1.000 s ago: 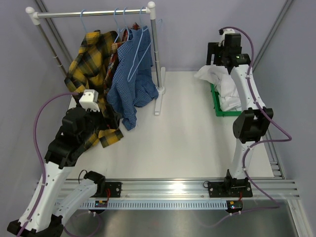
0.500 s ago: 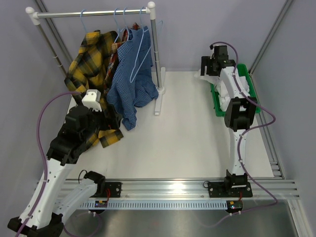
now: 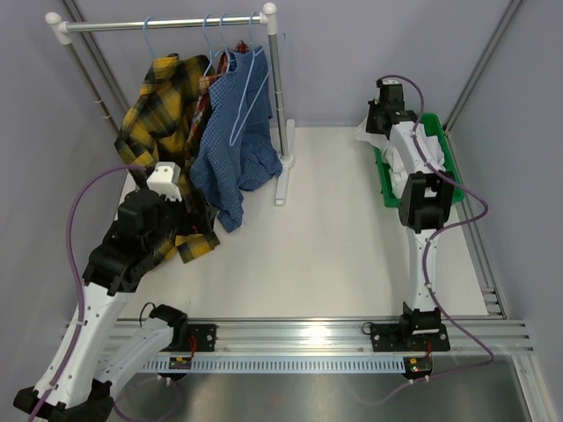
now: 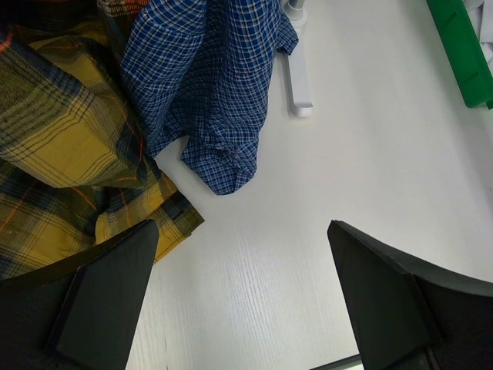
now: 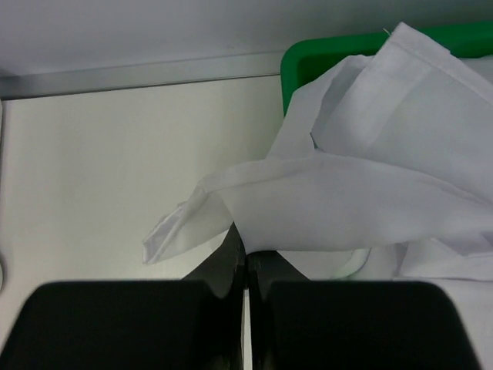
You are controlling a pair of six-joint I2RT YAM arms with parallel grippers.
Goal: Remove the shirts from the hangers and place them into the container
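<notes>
My right gripper (image 5: 245, 245) is shut, its tips pinching the lower edge of a fold of the white shirt (image 5: 370, 185). That shirt spills over the far left corner of the green container (image 5: 323, 54) onto the table. From above, the right gripper (image 3: 380, 119) sits at the container (image 3: 442, 145). The yellow plaid shirt (image 3: 158, 114), red plaid shirt (image 3: 214, 83) and blue check shirt (image 3: 233, 141) hang on light-blue hangers (image 3: 251, 88). My left gripper (image 4: 240, 225) is open over bare table, just right of the yellow shirt's hem (image 4: 62, 123) and below the blue shirt (image 4: 216, 85).
The metal rail (image 3: 167, 25) with white caps stands at the back left. Its upright pole and white foot (image 3: 283, 180) sit right of the blue shirt. Grey walls close in the back and sides. An aluminium track (image 3: 308, 332) runs along the near edge.
The right arm dropped from above the container to its far left corner, and its gripper closed on the white shirt's overhanging fold. The left arm barely moved.
</notes>
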